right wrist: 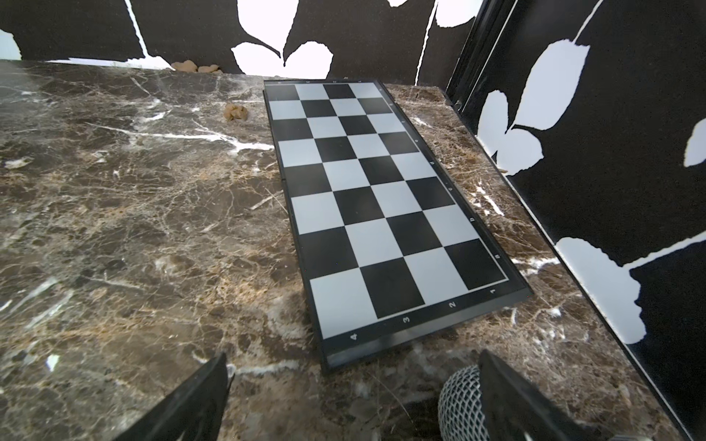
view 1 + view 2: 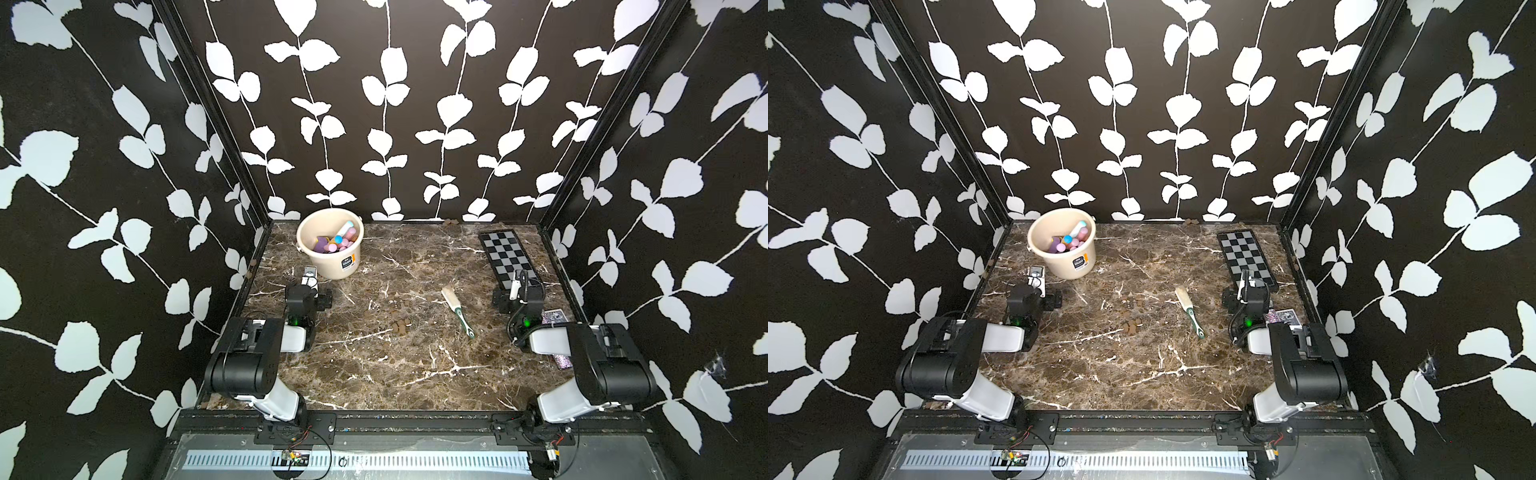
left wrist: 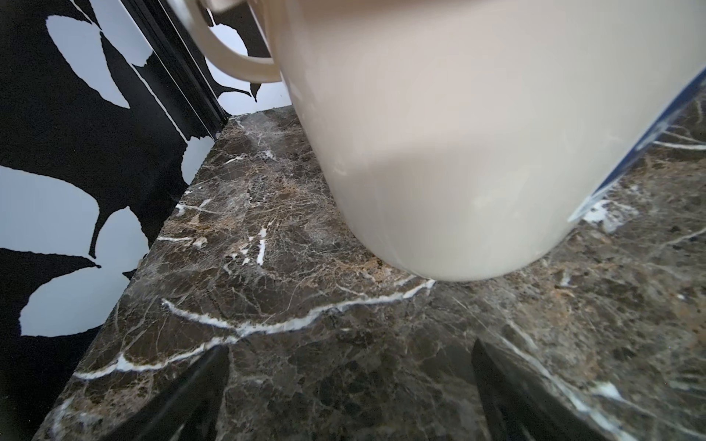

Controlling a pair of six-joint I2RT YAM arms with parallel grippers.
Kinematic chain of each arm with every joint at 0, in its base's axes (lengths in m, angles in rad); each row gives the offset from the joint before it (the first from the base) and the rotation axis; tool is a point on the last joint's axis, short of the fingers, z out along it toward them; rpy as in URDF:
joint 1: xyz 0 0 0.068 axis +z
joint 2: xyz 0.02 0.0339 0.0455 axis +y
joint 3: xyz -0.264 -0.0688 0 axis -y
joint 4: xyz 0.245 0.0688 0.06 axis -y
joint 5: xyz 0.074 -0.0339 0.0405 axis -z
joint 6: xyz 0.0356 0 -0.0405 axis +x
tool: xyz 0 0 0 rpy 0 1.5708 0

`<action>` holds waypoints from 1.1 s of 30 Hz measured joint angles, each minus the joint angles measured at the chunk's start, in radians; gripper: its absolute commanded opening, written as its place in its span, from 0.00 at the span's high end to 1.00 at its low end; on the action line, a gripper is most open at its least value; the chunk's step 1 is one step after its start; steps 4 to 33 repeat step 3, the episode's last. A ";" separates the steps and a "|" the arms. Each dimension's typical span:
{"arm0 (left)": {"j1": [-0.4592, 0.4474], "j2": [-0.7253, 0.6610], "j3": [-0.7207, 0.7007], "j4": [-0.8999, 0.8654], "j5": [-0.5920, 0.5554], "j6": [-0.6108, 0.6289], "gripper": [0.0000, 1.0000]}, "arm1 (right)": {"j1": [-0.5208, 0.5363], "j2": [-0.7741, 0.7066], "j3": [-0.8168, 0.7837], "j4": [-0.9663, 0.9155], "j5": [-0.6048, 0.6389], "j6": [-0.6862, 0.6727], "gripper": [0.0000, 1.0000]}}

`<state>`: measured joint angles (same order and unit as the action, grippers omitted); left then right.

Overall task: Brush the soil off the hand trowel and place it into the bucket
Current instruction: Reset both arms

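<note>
The left gripper (image 3: 350,351) hangs released and empty beside the far-left bucket (image 2: 328,266). The right gripper (image 1: 353,355), also released, faces the checkerboard (image 2: 503,253).

My worktop (image 2: 415,374) is a dark brown marble-patterned slab veined in white. On it I see the cream bucket (image 2: 332,266) standing in the far left corner and a folded black-and-white chessboard (image 2: 505,257) lying flat along the far right side. Near the middle lies a brush (image 2: 457,311) with a green-and-white handle and pale bristles, and brown soil (image 2: 401,326) pellets are scattered to its left, with more by the far wall and the left edge; a purple glittery object (image 2: 564,360) lies at the near right, partly hidden.
</note>
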<state>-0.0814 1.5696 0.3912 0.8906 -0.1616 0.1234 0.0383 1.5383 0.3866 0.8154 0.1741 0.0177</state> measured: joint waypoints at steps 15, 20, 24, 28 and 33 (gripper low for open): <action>0.000 0.000 0.000 -0.003 0.002 0.000 0.01 | 0.000 0.000 0.000 -0.006 -0.003 0.000 0.01; 0.000 0.000 0.000 -0.003 0.002 0.000 0.01 | 0.000 0.000 0.000 -0.006 -0.003 0.000 0.01; 0.000 0.000 0.000 -0.003 0.002 0.000 0.01 | 0.000 0.000 0.000 -0.006 -0.003 0.000 0.01; 0.000 0.000 0.000 -0.003 0.002 0.000 0.01 | 0.000 0.000 0.000 -0.006 -0.003 0.000 0.01; 0.000 0.000 0.000 -0.003 0.002 0.000 0.01 | 0.000 0.000 0.000 -0.006 -0.003 0.000 0.01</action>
